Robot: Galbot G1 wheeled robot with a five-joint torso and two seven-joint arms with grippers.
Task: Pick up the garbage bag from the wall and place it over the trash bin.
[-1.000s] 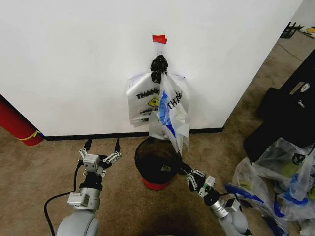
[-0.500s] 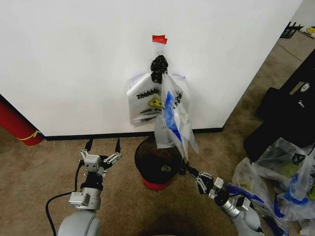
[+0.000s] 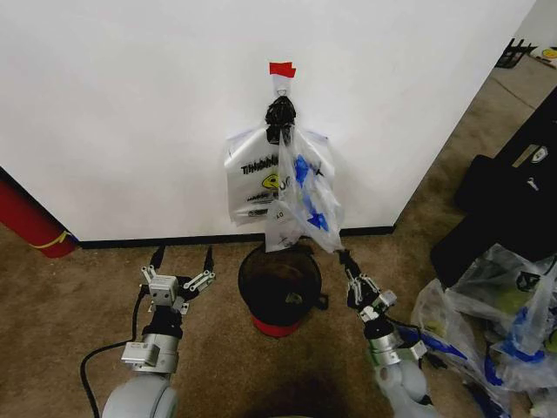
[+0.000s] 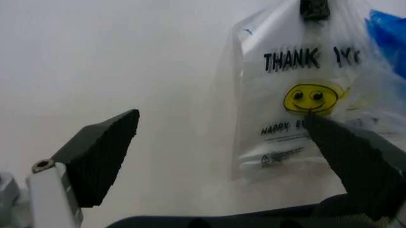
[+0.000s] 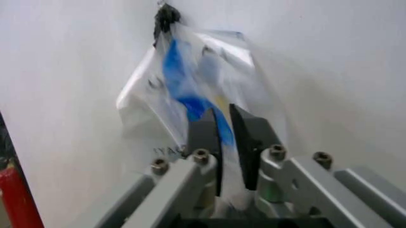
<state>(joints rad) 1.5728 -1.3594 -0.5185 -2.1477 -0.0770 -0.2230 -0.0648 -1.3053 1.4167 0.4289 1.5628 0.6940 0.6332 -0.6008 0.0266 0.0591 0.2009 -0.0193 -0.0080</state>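
The garbage bag (image 3: 306,196), thin plastic with blue patches, hangs by its dark knotted handles from a hook (image 3: 280,84) on the white wall (image 3: 130,113), under a red tape strip (image 3: 281,69). My right gripper (image 3: 343,258) is just opening, letting go of the bag's lower corner out to the right; in the right wrist view the fingers (image 5: 246,124) are slightly parted around the blue-printed plastic (image 5: 180,80). The black mesh trash bin (image 3: 247,280) with a red base stands on the carpet below the bag. To the bin's left, my left gripper (image 3: 181,258) is open and holds nothing, pointing at the wall (image 4: 95,61).
A white "THANK YOU" smiley bag (image 3: 251,178) (image 4: 298,95) hangs on the same hook behind the garbage bag. A red cylinder (image 3: 30,222) leans at the far left. Black cases (image 3: 513,200) and bulging clear bags (image 3: 496,305) crowd the floor at the right.
My right gripper has risen and swung to the right toward the wall, drawing the garbage bag's lower end up and right of the bin. The left arm has not moved.
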